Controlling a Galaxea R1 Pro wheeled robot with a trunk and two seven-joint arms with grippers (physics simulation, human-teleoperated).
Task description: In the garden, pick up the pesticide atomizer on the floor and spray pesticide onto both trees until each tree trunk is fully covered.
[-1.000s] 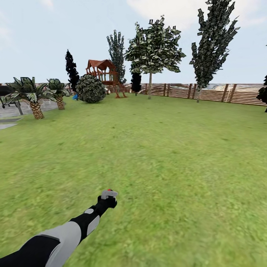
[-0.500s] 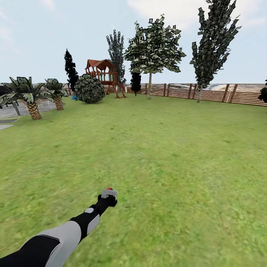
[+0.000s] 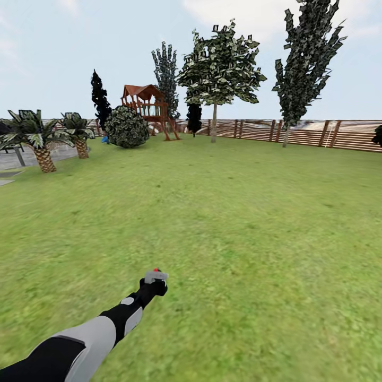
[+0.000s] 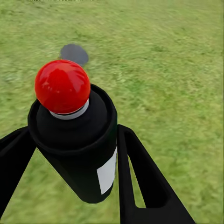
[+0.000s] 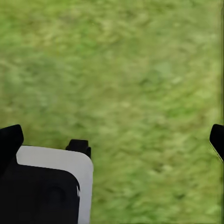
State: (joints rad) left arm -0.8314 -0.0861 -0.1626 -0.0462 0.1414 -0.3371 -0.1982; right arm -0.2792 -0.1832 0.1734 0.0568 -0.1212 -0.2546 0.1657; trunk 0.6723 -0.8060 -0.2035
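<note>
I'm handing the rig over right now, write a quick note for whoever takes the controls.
Left gripper: shut on the pesticide atomizer, red top up, held out over the grass.
Right gripper: open, nothing between its fingers, grass below.
Trees stand far ahead by the wooden fence.
Done: atomizer picked up.
Left: drive to the trees, spray both trunks until covered.

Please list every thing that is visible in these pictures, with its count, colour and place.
pesticide atomizer: one, black, red top, white label, in the left end effector
trees: two with pale trunks, by the fence
dark cone trees: three, beside the playset
palm plants: two, far left
round bush: one, dark green
playset: one, red-brown
fence: brown slats, far edge
lawn: green
left end effector: shut on the atomizer
right end effector: black tips far apart, over grass
</note>
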